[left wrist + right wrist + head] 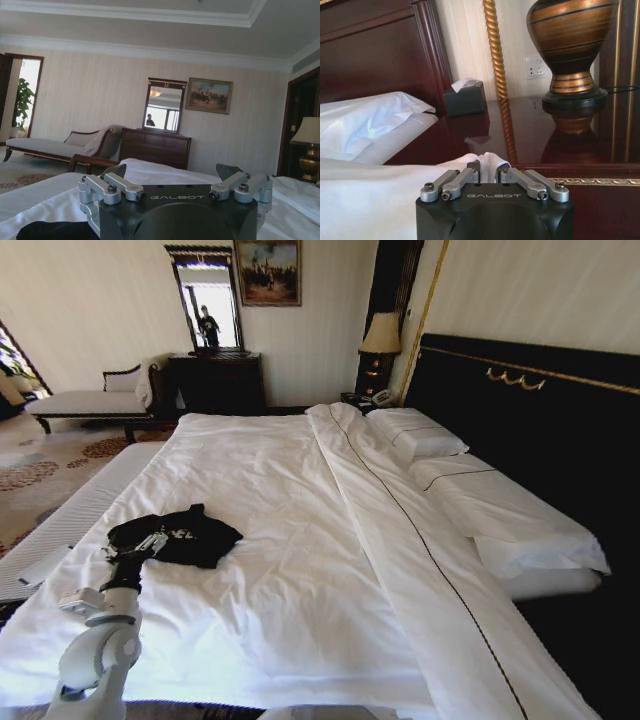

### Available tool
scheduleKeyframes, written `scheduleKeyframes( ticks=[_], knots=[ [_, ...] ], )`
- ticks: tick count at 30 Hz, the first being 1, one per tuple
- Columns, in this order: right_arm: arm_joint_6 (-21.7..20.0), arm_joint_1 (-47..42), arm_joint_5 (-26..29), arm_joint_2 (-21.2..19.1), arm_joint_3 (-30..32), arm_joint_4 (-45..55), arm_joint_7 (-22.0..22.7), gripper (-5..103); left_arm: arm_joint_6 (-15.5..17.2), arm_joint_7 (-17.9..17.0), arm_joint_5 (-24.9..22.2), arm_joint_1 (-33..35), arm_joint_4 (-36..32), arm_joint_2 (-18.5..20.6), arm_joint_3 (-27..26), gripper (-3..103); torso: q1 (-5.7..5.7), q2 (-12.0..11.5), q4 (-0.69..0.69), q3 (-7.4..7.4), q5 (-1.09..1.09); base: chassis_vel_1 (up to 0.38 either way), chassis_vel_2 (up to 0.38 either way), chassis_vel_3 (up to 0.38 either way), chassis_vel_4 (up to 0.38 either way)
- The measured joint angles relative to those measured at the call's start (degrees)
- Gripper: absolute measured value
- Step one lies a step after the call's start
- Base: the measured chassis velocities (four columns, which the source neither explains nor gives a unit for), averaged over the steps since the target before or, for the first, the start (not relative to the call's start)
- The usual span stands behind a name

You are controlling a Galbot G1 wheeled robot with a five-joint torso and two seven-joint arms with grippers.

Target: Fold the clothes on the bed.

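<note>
The clothes are one black T-shirt (195,535) lying bunched on the white bed (300,500), near its left edge. My left arm reaches up from the lower left, and my left gripper (150,543) sits at the shirt's near-left edge. In the left wrist view the left gripper (172,172) stands open with nothing between its fingers, and a bit of the black T-shirt (50,231) shows beside its body. My right gripper (490,172) is shut, low beside the bed. A hump of white bedding (487,161) rises right at its tips; I cannot tell if it is pinched.
The dark headboard (530,390) runs along the bed's right, with pillows (500,510) below it. A nightstand (545,130) with a lamp (572,45) and tissue box (465,97) stands by the right gripper. A chaise (90,400) and dresser (215,380) stand across the room.
</note>
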Motion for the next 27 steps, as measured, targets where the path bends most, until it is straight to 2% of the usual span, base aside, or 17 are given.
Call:
scheduleKeyframes(
  ticks=[1, 2, 3, 4, 6, 9, 10, 11, 13, 15, 16, 19, 21, 22, 25, 27],
  knots=[
    [-1.96, -0.13, -0.27, -0.09, -0.58, 0.67, 0.65, 25, 0.00, 0.00, 0.01, -0.02, 0.08, 0.11, -0.04, 100, 0.00, 0.00, 0.07, 0.00, 0.00, 0.000, 0.000, 0.000, 0.000],
    [-1.96, -0.13, -0.27, -0.09, -0.58, 0.67, 0.65, 25, 0.00, 0.00, 0.01, -0.02, 0.08, 0.11, -0.04, 100, 0.00, 0.00, 0.07, 0.00, 0.00, 0.000, 0.000, 0.000, 0.000],
    [-3.85, -0.33, -0.46, -0.29, -1.08, 1.26, 1.22, 30, 0.00, 0.00, 0.02, -0.02, 0.10, 0.18, -0.06, 100, 0.00, 0.00, 0.08, 0.00, 0.01, 0.000, 0.000, 0.000, 0.000],
    [-5.59, -0.55, -0.55, -0.55, -1.50, 1.90, 1.58, 30, 0.00, 0.00, 0.02, -0.04, 0.10, 0.25, -0.06, 100, 0.00, 0.00, 0.07, 0.00, 0.01, 0.000, 0.000, 0.000, 0.000],
    [-8.17, -0.71, -0.57, -1.04, -1.77, 3.55, 1.80, 41, 0.02, 0.00, 0.03, -0.04, 0.10, 0.39, -0.13, 100, 0.00, 0.00, 0.06, 0.00, 0.01, 0.000, 0.000, 0.000, 0.000],
    [-9.47, -0.89, -0.37, -1.98, -1.33, 6.05, 1.51, 46, 0.04, 0.00, 0.02, 0.05, 0.09, 0.52, -0.35, 100, 0.00, 0.00, 0.08, 0.00, 0.02, 0.000, 0.000, 0.000, 0.000],
    [-9.85, -1.07, -0.33, -2.59, -0.80, 7.41, 1.05, 51, 0.05, 0.00, 0.01, 0.16, 0.06, 0.63, -0.51, 100, 0.00, 0.00, 0.08, 0.00, 0.02, 0.000, 0.000, 0.000, 0.000],
    [-10.40, -1.37, -0.16, -3.57, 0.08, 9.43, 0.56, 63, 0.06, -0.01, -0.04, 0.35, -0.05, 0.75, -0.75, 100, 0.00, 0.00, 0.09, 0.00, 0.02, 0.000, 0.000, 0.000, 0.000],
    [-10.91, -1.76, 0.26, -4.80, 1.02, 11.63, 0.06, 63, 0.06, -0.01, -0.15, 0.55, -0.27, 0.87, -1.05, 100, 0.00, 0.00, 0.08, 0.00, 0.02, 0.000, 0.000, 0.000, 0.000],
    [-11.27, -2.13, 0.65, -6.14, 2.20, 14.00, -0.95, 74, 0.12, -0.04, -0.43, 0.91, -0.68, 1.01, -1.51, 100, 0.00, 0.00, 0.08, 0.00, 0.01, 0.000, 0.000, 0.000, 0.000],
    [-11.38, -2.13, 0.62, -7.44, 3.38, 16.21, -2.51, 79, 0.27, -0.07, -0.88, 1.38, -1.40, 1.20, -2.11, 100, 0.00, 0.00, 0.08, 0.00, 0.02, 0.000, 0.000, 0.000, 0.000],
    [-11.46, -1.43, 0.47, -9.12, 4.70, 18.91, -4.94, 84, 0.50, -0.19, -1.59, 2.08, -2.51, 1.58, -3.15, 100, 0.00, 0.00, 0.07, 0.00, 0.01, 0.000, 0.000, 0.000, 0.000],
    [-11.89, 0.97, 1.06, -11.67, 6.05, 22.25, -8.98, 94, 1.22, -0.86, -2.84, 3.21, -4.27, 2.29, -4.83, 100, 0.00, 0.00, 0.07, 0.00, 0.02, 0.000, 0.000, 0.000, 0.000],
    [-11.89, 0.97, 1.06, -11.67, 6.05, 22.25, -8.98, 94, 1.22, -0.86, -2.84, 3.21, -4.27, 2.29, -4.83, 100, 0.00, 0.00, 0.07, 0.00, 0.02, 0.000, 0.000, 0.000, 0.000],
    [-13.76, 7.02, 2.19, -16.13, 6.34, 25.55, -15.54, 100, 3.66, -3.27, -5.10, 4.82, -7.69, 3.94, -6.74, 100, 0.01, 0.00, 0.14, 0.01, 0.02, 0.000, 0.000, 0.000, 0.000],
    [-13.98, 7.85, 2.03, -16.49, 6.43, 25.93, -16.70, 100, 4.43, -3.77, -5.67, 4.66, -8.22, 4.64, -6.64, 100, 0.01, 0.00, 0.14, 0.01, 0.02, 0.000, 0.000, 0.000, 0.000]
  ],
)
